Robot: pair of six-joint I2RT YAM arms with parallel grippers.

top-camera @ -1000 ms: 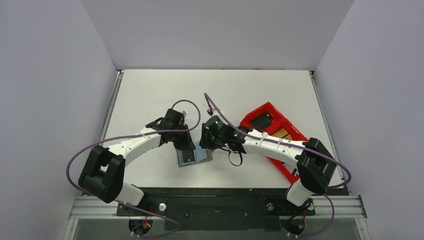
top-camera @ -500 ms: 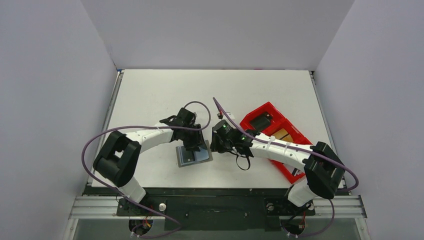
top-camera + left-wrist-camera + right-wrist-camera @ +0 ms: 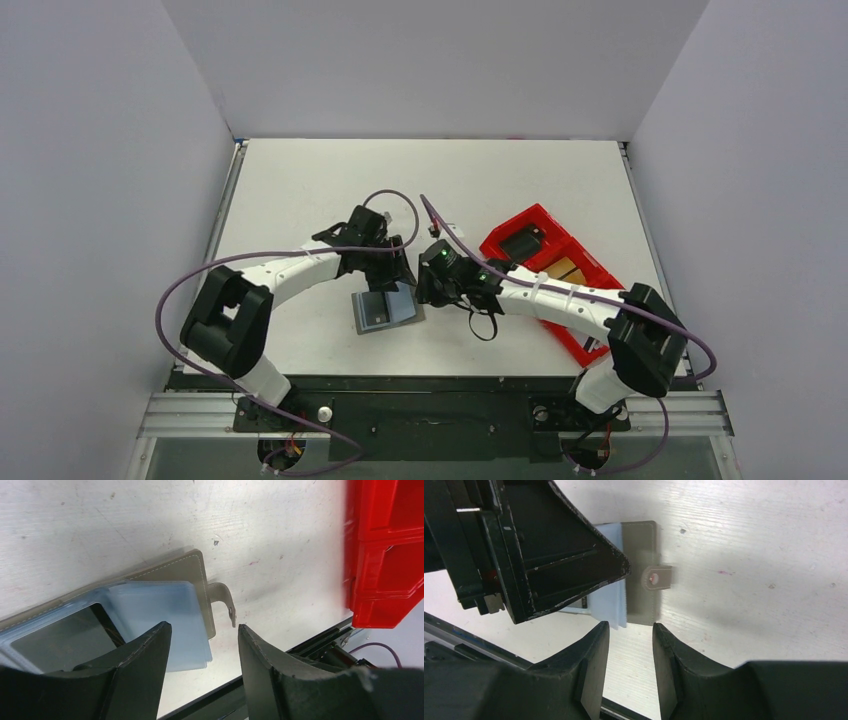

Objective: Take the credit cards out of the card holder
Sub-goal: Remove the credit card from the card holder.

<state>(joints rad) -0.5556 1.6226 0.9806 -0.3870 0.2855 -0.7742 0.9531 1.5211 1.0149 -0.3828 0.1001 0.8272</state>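
Note:
The card holder lies open on the table between both arms, taupe-grey outside with blue-grey pockets and a small tab. My left gripper hovers over its far edge; in the left wrist view the left gripper is open with nothing between the fingers. My right gripper sits just right of the wallet's tab side, and the right wrist view shows this gripper open and empty above bare table near the tab. One tan credit card lies in the red tray. Whether any cards are in the pockets I cannot tell.
A long red tray stands to the right under the right arm, holding a black block; its wall shows in the left wrist view. The table's near edge and black rail run just below the wallet. The left gripper's body fills the right wrist view's upper left.
My left gripper has gone from shut to open and shifted right toward the wallet's tab end. The right gripper drew back slightly to the right. The wallet stays in place.

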